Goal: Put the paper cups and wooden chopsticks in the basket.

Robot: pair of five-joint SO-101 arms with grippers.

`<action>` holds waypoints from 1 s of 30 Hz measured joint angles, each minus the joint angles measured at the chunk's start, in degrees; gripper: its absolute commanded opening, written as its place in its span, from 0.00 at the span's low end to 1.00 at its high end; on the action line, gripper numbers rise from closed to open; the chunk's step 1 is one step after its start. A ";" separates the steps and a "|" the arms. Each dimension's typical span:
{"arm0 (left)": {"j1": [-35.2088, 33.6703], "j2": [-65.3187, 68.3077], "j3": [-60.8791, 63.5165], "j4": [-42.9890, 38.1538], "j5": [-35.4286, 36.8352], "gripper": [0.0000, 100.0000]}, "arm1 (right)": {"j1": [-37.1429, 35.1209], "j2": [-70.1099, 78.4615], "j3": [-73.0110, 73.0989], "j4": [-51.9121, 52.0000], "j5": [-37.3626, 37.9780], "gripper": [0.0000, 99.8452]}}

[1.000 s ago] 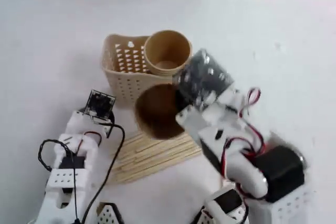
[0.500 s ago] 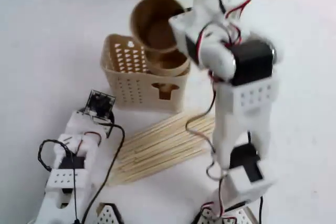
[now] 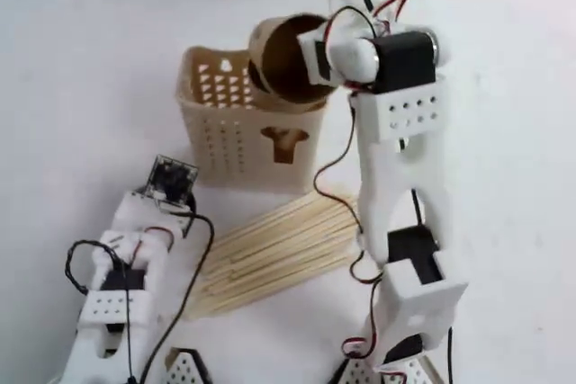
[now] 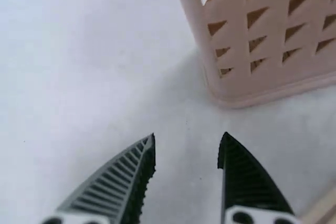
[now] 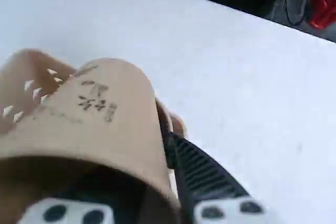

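Note:
My right gripper (image 3: 310,56) is shut on a brown paper cup (image 3: 286,58), held tilted over the right half of the cream perforated basket (image 3: 236,132). The right wrist view has the cup's wall (image 5: 94,124) close up, one dark finger (image 5: 197,174) pressed on its outside and the basket rim (image 5: 23,72) beyond. A second cup's rim (image 3: 301,105) peeks out inside the basket under the held one. Wooden chopsticks (image 3: 270,249) lie in a loose pile on the table in front of the basket. My left gripper (image 4: 186,148) is open and empty, low over the table near the basket's corner (image 4: 262,40).
The left arm (image 3: 126,258) rests at the lower left, with its black cable looping beside the chopsticks. The right arm's white links stretch from the front edge up across the pile's right end. The white table (image 3: 504,132) spreads wide on both sides.
The right arm carried the cup from the table by the chopsticks up and back over the basket, then lowered it toward the basket's right side. The left arm stayed still.

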 measured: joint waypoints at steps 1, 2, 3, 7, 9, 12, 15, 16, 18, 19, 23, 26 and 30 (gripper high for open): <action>0.00 0.00 0.00 0.00 0.00 0.20 | -0.09 0.00 0.00 0.00 0.00 0.02; 0.00 0.00 0.00 0.00 0.00 0.20 | -0.09 0.00 0.00 0.00 0.00 0.02; 0.00 0.00 0.00 0.00 0.00 0.20 | -0.09 -0.09 0.00 0.00 0.00 0.02; 0.00 0.00 0.00 0.00 0.00 0.20 | -0.09 -2.90 0.53 0.00 0.00 0.02; 0.00 0.00 0.00 0.00 0.00 0.20 | -0.18 -4.57 0.70 0.00 0.00 0.02; 0.00 0.00 0.00 0.00 0.00 0.20 | -0.09 -6.33 0.70 0.09 0.00 0.02; 0.00 0.00 0.00 0.00 0.00 0.20 | -0.09 -7.74 1.58 0.09 0.00 0.02; 0.00 0.00 0.00 0.00 0.00 0.20 | -0.18 -8.18 2.55 0.09 0.00 0.02; 0.00 0.00 0.00 0.00 0.00 0.20 | -0.18 -9.41 5.19 0.09 0.00 0.02; 0.00 0.00 0.00 0.00 0.00 0.20 | -0.18 -10.11 6.86 0.09 0.00 0.02; 0.00 0.00 0.00 0.00 0.00 0.20 | -0.18 -14.33 13.98 0.09 0.00 0.02; 0.00 0.00 0.00 0.00 0.00 0.20 | -0.18 -17.58 18.64 0.09 0.00 0.02; 0.00 0.00 0.00 0.00 0.00 0.20 | -0.18 -19.25 21.36 0.09 0.00 0.02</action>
